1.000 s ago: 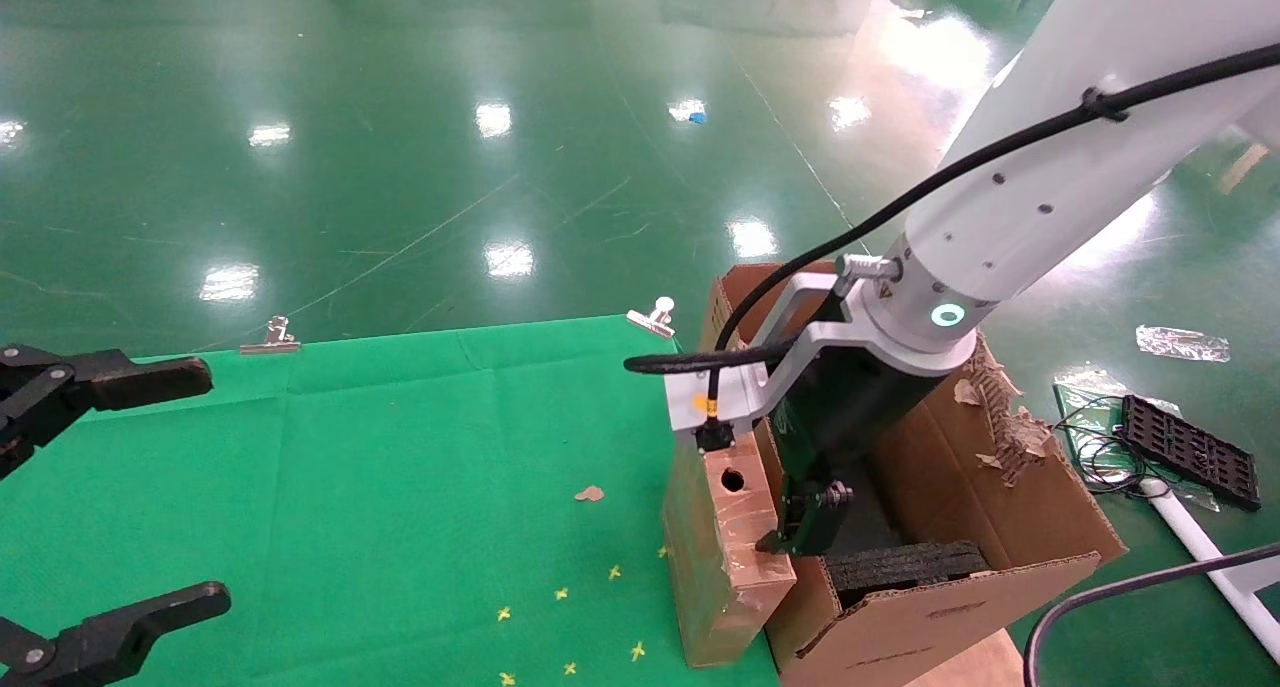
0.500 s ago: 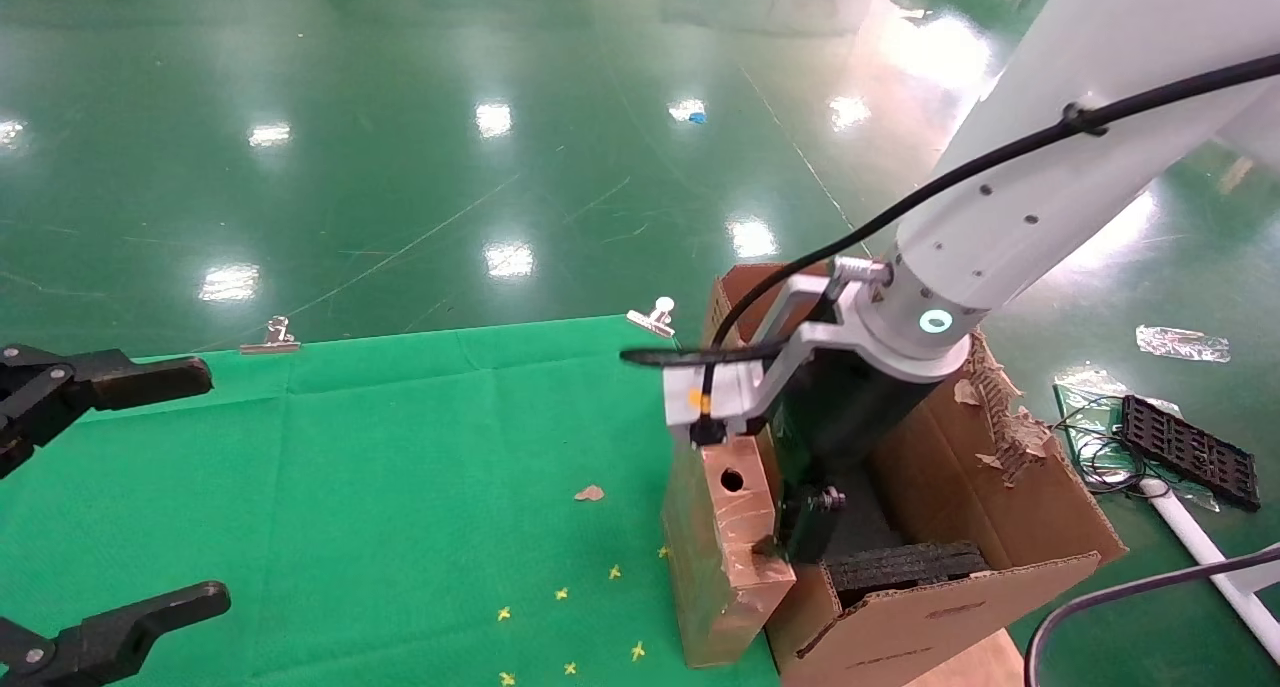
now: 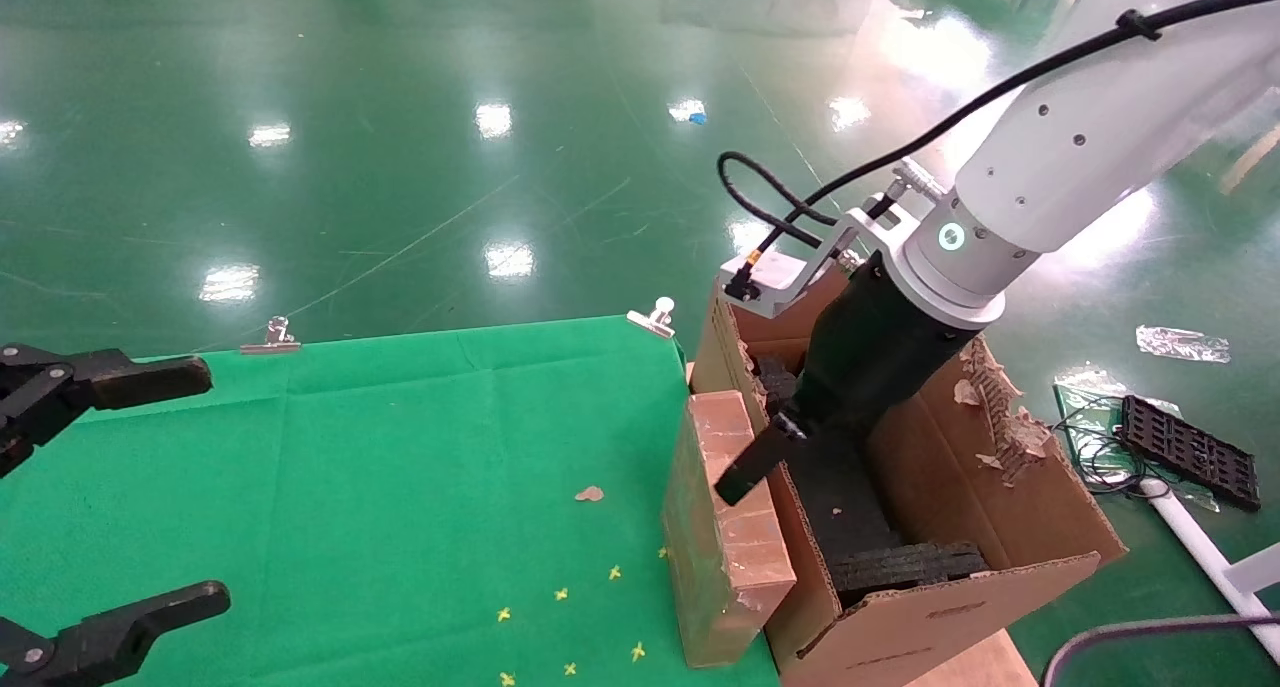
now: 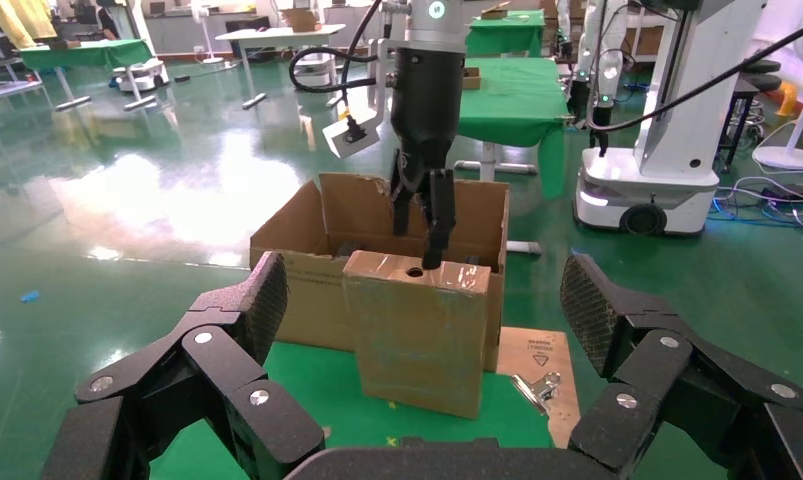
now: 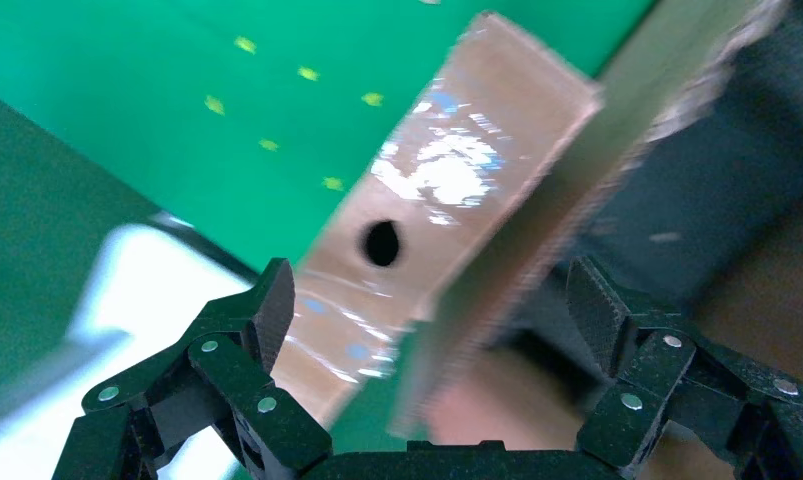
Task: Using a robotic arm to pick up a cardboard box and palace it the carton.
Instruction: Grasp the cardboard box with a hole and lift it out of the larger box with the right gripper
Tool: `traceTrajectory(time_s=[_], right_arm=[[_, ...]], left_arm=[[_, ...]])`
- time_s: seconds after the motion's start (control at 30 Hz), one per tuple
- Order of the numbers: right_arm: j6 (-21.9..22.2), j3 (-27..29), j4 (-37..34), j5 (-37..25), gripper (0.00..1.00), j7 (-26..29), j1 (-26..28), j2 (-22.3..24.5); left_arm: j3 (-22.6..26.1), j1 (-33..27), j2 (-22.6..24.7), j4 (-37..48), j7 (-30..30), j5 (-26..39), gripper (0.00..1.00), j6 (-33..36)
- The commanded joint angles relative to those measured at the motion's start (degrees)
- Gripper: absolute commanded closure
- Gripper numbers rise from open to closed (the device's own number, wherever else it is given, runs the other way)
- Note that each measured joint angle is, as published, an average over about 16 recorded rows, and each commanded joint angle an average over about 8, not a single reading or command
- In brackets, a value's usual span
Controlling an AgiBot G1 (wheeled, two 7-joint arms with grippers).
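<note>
The cardboard box [image 3: 715, 547] stands on its narrow edge at the right rim of the green table, leaning against the carton [image 3: 930, 617]. It also shows in the left wrist view [image 4: 417, 330], tape-wrapped, with a round hole in its top edge. The robotic arm's right gripper [image 3: 775, 467] hangs open just above that top edge. One finger [image 3: 745, 465] is over the box and the other is hidden inside the carton. In the right wrist view the open gripper [image 5: 432, 300] straddles the box top [image 5: 447, 170] and the carton wall [image 5: 537, 220]. My left gripper [image 3: 215, 485] is parked open at the table's left.
Black foam pieces [image 3: 900, 567] lie inside the carton, whose right flap [image 3: 1000, 417] is torn. Binder clips [image 3: 655, 317] [image 3: 270, 337] hold the green cloth at its far edge. A black tray with cables [image 3: 1185, 452] lies on the floor to the right.
The right wrist has turned: the camera mount swung from the box's near side to the carton's far side. The finger now hides the box's hole in the head view. The box and left arm stayed put.
</note>
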Motion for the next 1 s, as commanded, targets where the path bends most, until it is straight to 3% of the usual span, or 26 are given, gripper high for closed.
traceTrajectory(time_s=[0.03,0.23,0.27,0.3,0.47,0.5,0.57,0.73,0.77,0.83,1.0], right_arm=[[-0.02,0.37,-3.24,2.34,0.0,1.91,-0.93,0.26],[0.15,-0.03,-8.59,4.38,0.0,2.68,-3.95,-1.24],[0.16,-0.13,-9.22,4.48,0.04,2.64,-4.31,-1.54],[0.16,-0.24,-9.78,4.52,0.11,2.59,-4.61,-1.84],[0.03,-0.96,-11.37,3.82,0.73,2.45,-5.2,-3.18],[0.01,-1.1,-11.47,3.65,0.85,2.46,-5.24,-3.39],[-0.04,-1.36,-11.51,3.37,0.99,2.55,-5.3,-3.73],[-0.12,-2.05,-11.07,2.82,1.0,3.12,-5.7,-4.29],[-0.14,-2.18,-10.96,2.73,1.0,3.24,-5.8,-4.36],[-0.16,-2.47,-10.76,2.54,1.0,3.49,-6.0,-4.47],[-0.13,-3.06,-10.37,2.0,1.0,3.94,-6.15,-4.6]], left_arm=[[0.01,0.0,0.0,0.0,0.0,-0.01,0.0,0.0],[0.03,-0.01,-0.01,0.0,0.02,-0.02,0.0,-0.01],[0.04,-0.01,-0.01,0.0,0.02,-0.02,0.0,-0.02],[0.04,-0.01,-0.02,0.0,0.02,-0.03,0.0,-0.02],[0.06,-0.01,-0.02,0.0,0.03,-0.04,0.01,-0.03],[0.06,-0.01,-0.03,0.0,0.03,-0.04,0.08,-0.03],[0.07,-0.02,-0.03,0.0,0.04,-0.05,0.26,-0.03],[0.09,-0.02,-0.04,0.0,0.04,-0.06,0.86,-0.04],[0.09,-0.02,-0.04,0.0,0.05,-0.06,0.92,-0.04],[0.1,-0.02,-0.04,0.0,0.05,-0.07,0.99,-0.04],[0.12,-0.03,-0.05,0.0,0.06,-0.08,1.0,-0.05]])
